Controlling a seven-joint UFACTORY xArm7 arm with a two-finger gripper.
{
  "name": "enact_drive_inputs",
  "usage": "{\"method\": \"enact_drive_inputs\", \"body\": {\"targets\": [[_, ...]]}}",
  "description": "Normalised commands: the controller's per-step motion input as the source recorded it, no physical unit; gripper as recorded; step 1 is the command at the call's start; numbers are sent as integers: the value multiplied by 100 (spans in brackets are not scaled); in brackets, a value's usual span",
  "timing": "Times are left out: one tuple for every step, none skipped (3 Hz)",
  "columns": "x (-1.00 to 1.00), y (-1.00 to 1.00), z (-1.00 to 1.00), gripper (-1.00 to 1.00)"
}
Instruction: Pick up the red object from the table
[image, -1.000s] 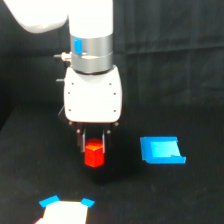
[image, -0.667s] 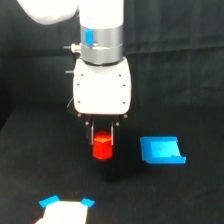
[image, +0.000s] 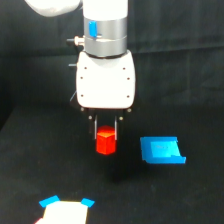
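The red object (image: 106, 142) is a small red-orange cube-shaped block, held between the two dark fingers of my gripper (image: 106, 136) under the white arm head. My gripper is shut on it. The block hangs above the black table (image: 45, 165), with a faint shadow below it. Its upper part is visible between the fingers.
A flat bright blue tray-like piece (image: 161, 150) lies on the table at the exterior view's right of the block. A white piece with blue corners (image: 66, 210) sits at the bottom edge, toward the exterior view's left.
The arm has risen and drifted toward the exterior view's right, carrying the red block up off the table. The blue piece has not moved.
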Motion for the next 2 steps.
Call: {"method": "enact_drive_inputs", "body": {"targets": [[11,-10,71,-100],[62,-25,67,-100]]}}
